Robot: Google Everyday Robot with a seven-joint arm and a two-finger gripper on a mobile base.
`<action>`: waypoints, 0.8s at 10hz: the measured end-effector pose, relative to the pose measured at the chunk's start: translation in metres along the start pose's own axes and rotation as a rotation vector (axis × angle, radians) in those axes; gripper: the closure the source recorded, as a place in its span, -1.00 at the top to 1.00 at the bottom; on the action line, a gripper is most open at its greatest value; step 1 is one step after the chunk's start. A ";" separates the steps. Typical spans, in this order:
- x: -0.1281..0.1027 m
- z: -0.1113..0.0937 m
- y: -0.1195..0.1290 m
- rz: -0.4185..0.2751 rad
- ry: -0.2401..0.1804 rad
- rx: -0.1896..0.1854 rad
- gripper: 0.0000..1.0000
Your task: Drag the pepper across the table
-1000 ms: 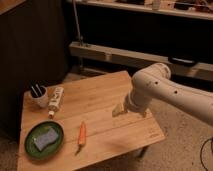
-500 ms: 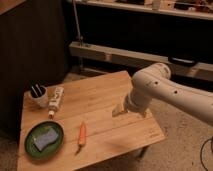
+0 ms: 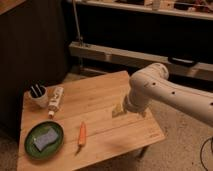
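The pepper (image 3: 82, 134) is a slender orange piece with a darker tip pointing toward the front edge. It lies on the light-wood table (image 3: 100, 100), front of centre. My gripper (image 3: 118, 109) hangs from the white arm (image 3: 150, 90) over the table's right part, to the right of the pepper and clear of it. It holds nothing that I can see.
A green plate (image 3: 45, 140) with a grey-blue sponge (image 3: 45, 138) sits at the front left. A white tube with dark print (image 3: 55, 100) and a white cup (image 3: 38, 95) with dark items stand at the back left. A metal rail (image 3: 125, 57) runs behind the table.
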 end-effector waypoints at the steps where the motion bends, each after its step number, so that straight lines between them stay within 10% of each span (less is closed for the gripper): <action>1: 0.005 0.005 -0.017 -0.022 0.005 -0.014 0.60; 8: 0.036 0.092 -0.144 -0.153 -0.039 -0.002 0.60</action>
